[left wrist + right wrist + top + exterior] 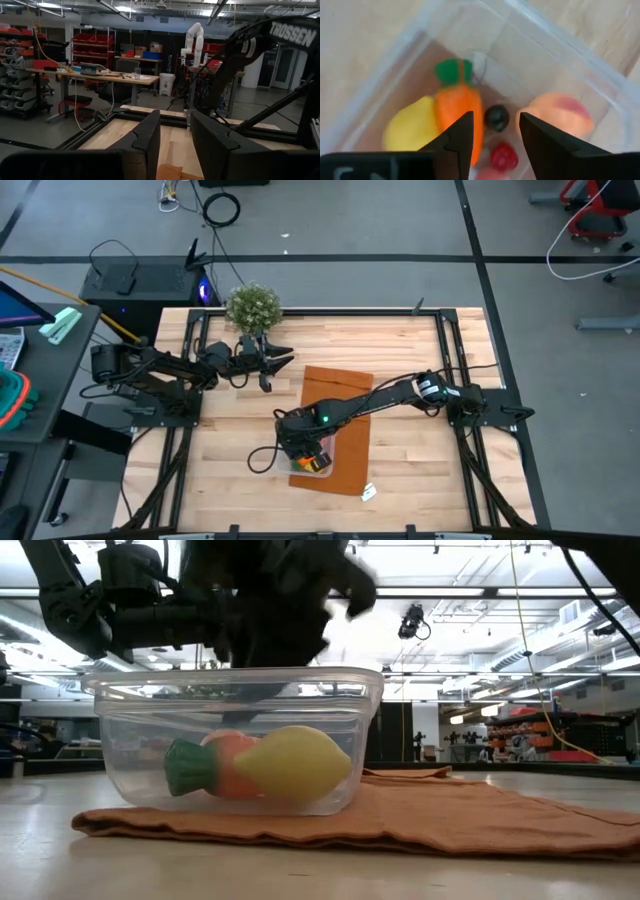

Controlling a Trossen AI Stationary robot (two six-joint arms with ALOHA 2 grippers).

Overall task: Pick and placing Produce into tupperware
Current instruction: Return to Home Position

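Since the lemon (295,765), carrot (460,107), peach (560,115) and black cherry (496,116) lie inside the tupperware (235,690) at 6 o'clock on the tabletop (400,470), the right end effector (496,122) hangs above it, spread and empty. The left end effector (175,120) waits, spread, at 10 o'clock.

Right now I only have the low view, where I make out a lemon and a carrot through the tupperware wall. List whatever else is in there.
Observer: The right wrist view looks down into the tupperware. Next to the lemon and carrot lie a peach, a black cherry and a small red piece.
Operator: Name the gripper hanging above it.
Observer: By the high view it is the right gripper, open and holding nothing.
Operator: Place the left gripper for me.
Observer: The left gripper hangs open beside the potted plant at the table's edge, well away from the tupperware.
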